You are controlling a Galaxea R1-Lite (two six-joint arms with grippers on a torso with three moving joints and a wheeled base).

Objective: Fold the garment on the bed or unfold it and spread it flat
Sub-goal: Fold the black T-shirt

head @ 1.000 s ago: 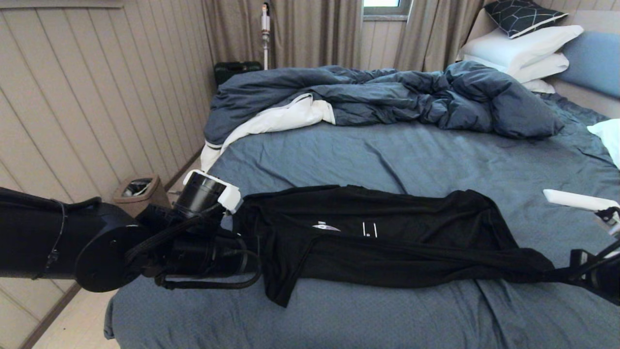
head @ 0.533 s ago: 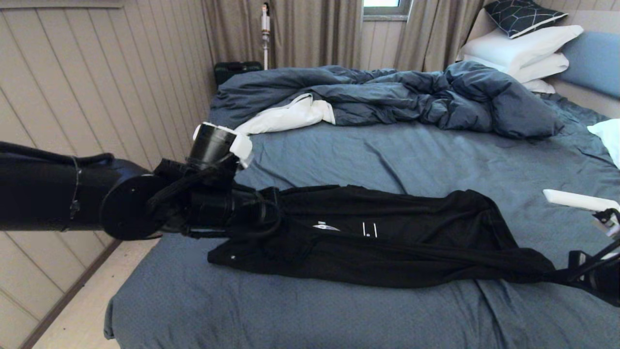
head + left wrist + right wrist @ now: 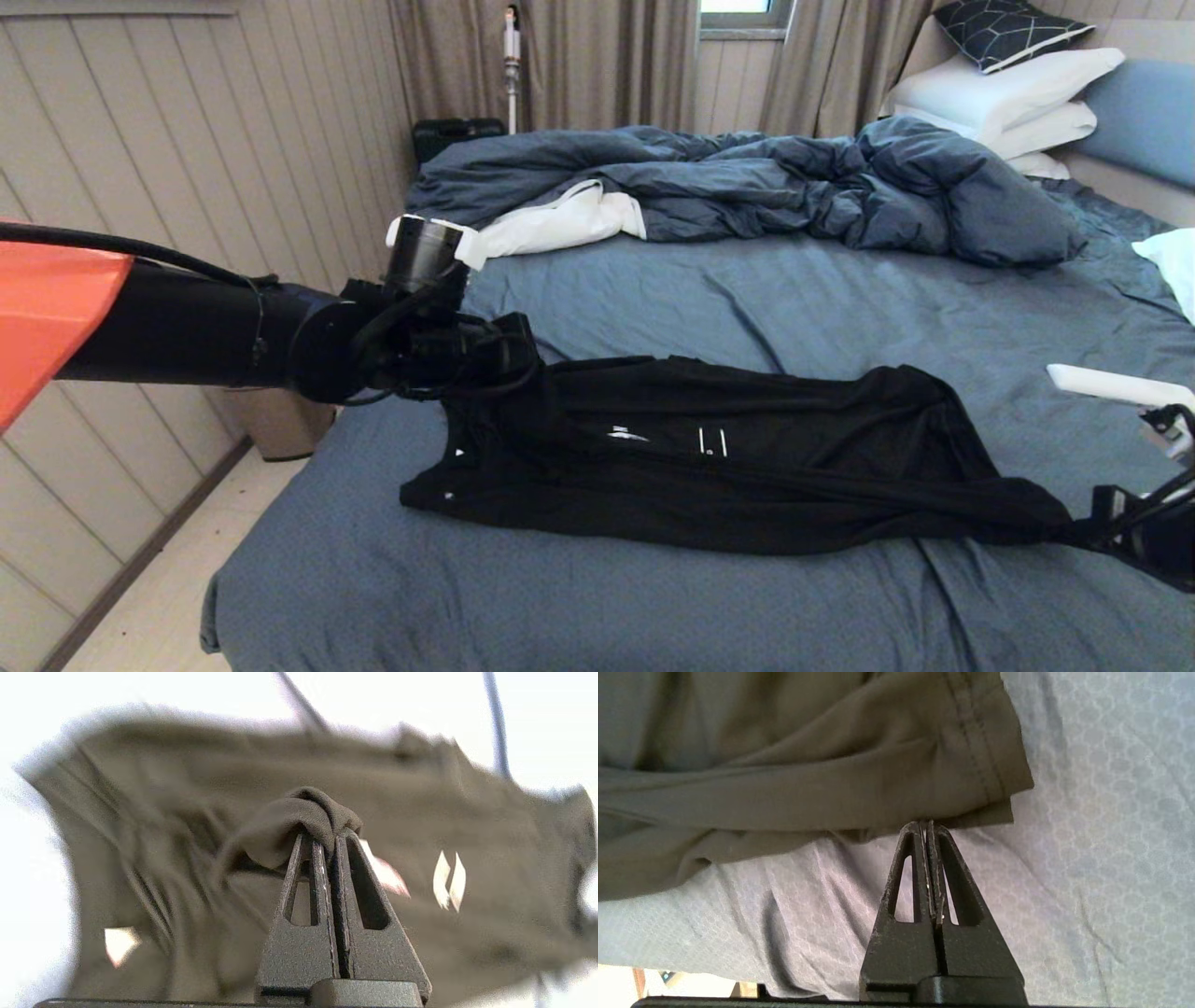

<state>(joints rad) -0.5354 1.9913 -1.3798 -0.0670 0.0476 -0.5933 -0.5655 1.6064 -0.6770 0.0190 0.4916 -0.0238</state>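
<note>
The T-shirt lay stretched across the bed before me, from nine to three o'clock. The duvet sat behind it at twelve, pillows at two, a bin at ten.

Left gripper at 9 o'clock, fingers clamped; right gripper at 4 o'clock, likewise pinched closed.
</note>
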